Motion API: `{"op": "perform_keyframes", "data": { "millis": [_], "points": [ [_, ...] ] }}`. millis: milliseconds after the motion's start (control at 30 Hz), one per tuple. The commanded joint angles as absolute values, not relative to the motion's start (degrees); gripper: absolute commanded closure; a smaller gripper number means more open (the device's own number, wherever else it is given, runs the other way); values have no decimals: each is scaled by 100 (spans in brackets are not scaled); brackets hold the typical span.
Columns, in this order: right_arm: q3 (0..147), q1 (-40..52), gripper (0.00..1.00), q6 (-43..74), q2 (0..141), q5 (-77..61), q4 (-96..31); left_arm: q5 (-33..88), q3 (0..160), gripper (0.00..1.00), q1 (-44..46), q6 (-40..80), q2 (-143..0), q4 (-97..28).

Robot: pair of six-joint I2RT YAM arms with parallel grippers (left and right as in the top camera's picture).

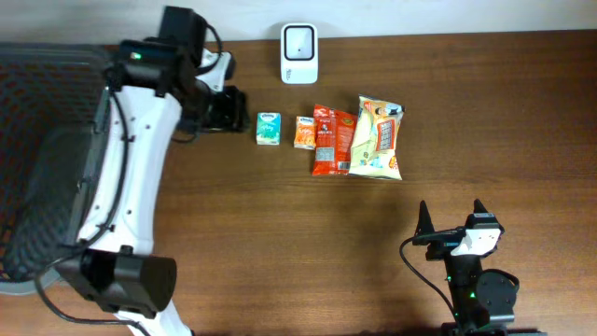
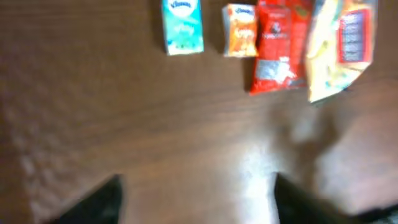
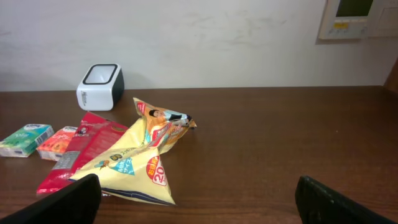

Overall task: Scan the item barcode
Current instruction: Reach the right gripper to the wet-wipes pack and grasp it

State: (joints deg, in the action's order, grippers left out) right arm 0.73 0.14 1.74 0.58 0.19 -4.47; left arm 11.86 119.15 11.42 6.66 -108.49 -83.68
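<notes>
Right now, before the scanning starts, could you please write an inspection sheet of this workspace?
Surface: brown wooden table, no spills seen.
Job's things: white scanner at the back; tissue pack, orange pack, red packet, yellow snack bag in one row.
Clutter: nothing seen.
Grippers: left gripper open, empty; right gripper open, empty.
Cables: black cable beside the right arm.
Surroundings: pale wall, wall panel, grey mesh at the table's left.
</notes>
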Motion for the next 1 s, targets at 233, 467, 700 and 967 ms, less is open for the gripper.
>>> {"op": "perform_keyframes", "data": {
  "millis": [233,467,700,967],
  "points": [
    [32,-1,1,242,19,54,-471,-1186,10873,1,1350,1431,-10803,-7653],
    [32,-3,1,242,19,54,-421,-1142,10862,1,1313,1431,-10864,-7568],
    [32,-1,1,246,19,-1651,235,-867,10862,1,1297,1433,-10864,-7544],
    [298,-3,1,-91,19,-2829,2587,-836,10862,1,1297,1431,-10864,-7548]
  ]
}}
